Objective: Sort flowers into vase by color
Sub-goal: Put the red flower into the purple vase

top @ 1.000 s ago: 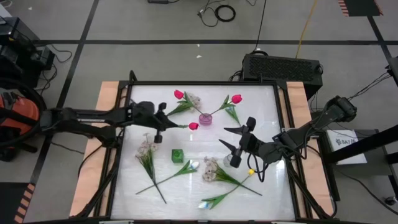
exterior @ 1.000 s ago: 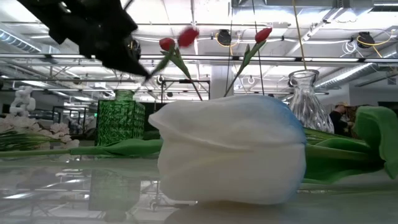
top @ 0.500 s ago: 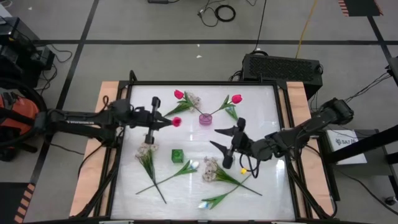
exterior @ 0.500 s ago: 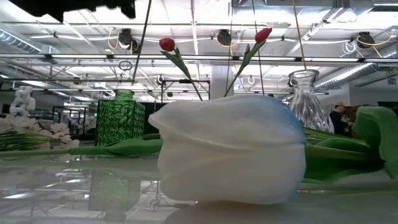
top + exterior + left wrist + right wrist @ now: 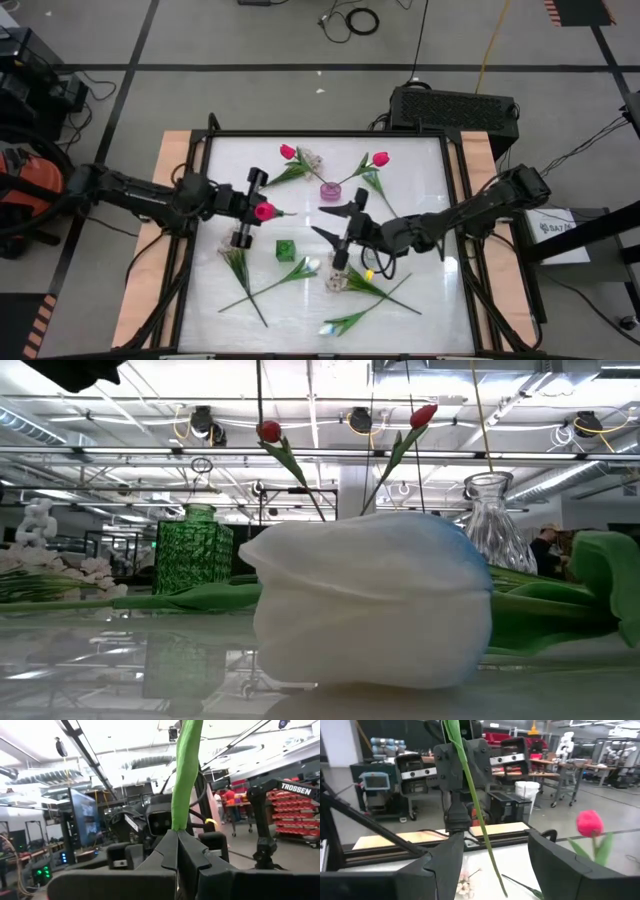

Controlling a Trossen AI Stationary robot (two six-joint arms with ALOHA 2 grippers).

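**A:** Where is the flower in hand?

**B:** The left end effector (image 5: 243, 208) is clenched on the thin green stem of a pink-red artificial tulip (image 5: 264, 211) — the left wrist view shows the stem (image 5: 186, 770) pinched between the closed fingers. It hangs over the left-centre of the white bench (image 5: 430, 170), to the left of the small pink vase (image 5: 330, 190), which already holds two pink-red tulips, one (image 5: 288, 152) leaning left and one (image 5: 381, 158) leaning right.

**A:** And the other arm?

**B:** The right end effector (image 5: 335, 232) is partly open, holding nothing, above the middle of the bench. In the right wrist view the held stem (image 5: 475, 807) runs between its open fingers, so it looks set to take the flower or steady it.

**A:** What could go wrong?

**B:** I'd judge the handover the weak point. The stem is thin and springy; if the right fingers close off-centre, or the left lets go early, the tulip drops among the flowers lying on the near half — the cream blossom spray (image 5: 236, 243) and the white tulip (image 5: 310, 266). The two end effectors are near each other, so a careless approach could knock them together. The small green glass vase (image 5: 285, 250) sits just below — a low sweep could tip it.
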